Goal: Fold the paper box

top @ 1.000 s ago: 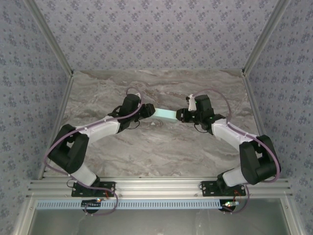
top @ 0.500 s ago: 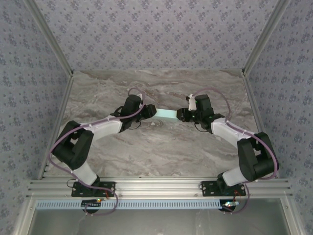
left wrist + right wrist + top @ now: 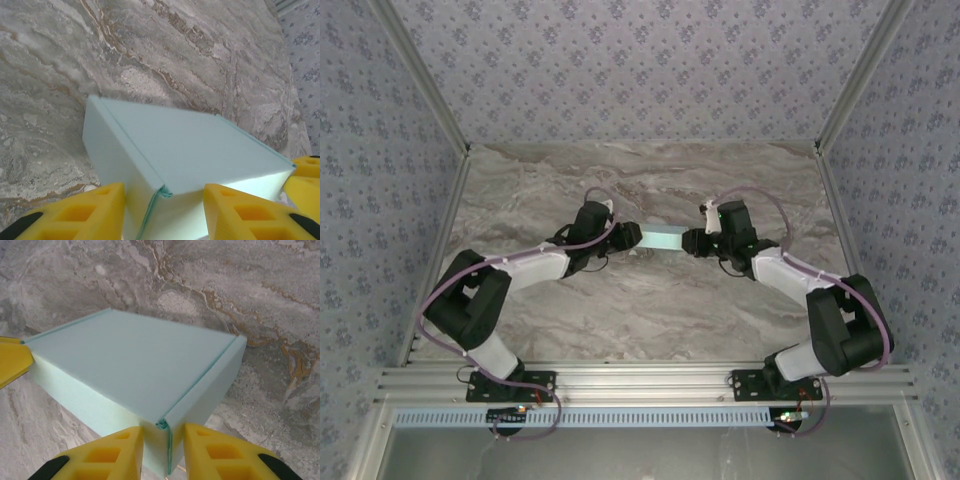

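Centrally, left fingers (image 3: 75, 210), right fingers (image 3: 220, 450) pinching paper box (image 3: 662, 238), marbled table (image 3: 650, 310), floral walls (image 3: 640, 70).

Lab test booth (patterned walls (image 3: 640, 70), aluminium frame (image 3: 640, 378), marble table (image 3: 650, 310))

A counter (image 3: 650, 310) with grey and brown marbled veining is spreading across the middle of the scene, and up close its surface is showing pale patches and rusty streaks. Walls (image 3: 640, 70) papered with small blue-grey floral motifs are rising behind the counter and at both its sides. Two metal posts (image 3: 420, 75) are slanting up from the counter's far corners. Aluminium rails (image 3: 640, 378) are running along the counter's near edge, with a pale slotted strip (image 3: 620, 417) lying just nearer than them.
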Controlling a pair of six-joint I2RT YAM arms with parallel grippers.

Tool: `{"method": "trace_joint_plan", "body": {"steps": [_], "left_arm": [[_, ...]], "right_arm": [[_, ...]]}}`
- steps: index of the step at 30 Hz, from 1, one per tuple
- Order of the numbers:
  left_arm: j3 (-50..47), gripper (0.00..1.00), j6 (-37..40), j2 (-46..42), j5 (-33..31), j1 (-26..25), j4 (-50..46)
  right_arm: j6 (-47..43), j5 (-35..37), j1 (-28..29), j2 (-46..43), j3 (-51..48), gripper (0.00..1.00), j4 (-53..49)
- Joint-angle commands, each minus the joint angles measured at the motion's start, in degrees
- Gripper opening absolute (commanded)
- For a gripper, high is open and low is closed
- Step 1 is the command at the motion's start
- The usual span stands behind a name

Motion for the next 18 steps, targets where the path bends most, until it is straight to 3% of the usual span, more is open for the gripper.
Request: {"method": "trace_joint_plan", "body": {"steps": [1, 11, 18], "left_arm": [[-0.9, 0.45, 0.3, -0.3, 2.7, -1.3, 0.3], [-1.9, 0.46, -0.1, 3.6, 1.6, -1.5, 1.0], [-2.2, 0.53, 1.3, 3.1, -0.1, -1.6, -0.4]], "right_arm": [[-1.7, 0.3, 1.8, -0.3, -2.0, 0.28, -2.5], [-2.4, 4.7, 2.8, 1.1, -6.1, 0.30, -3.3], [-3.9, 6.7, 2.7, -1.8, -4.7, 0.38, -7.4]]}}
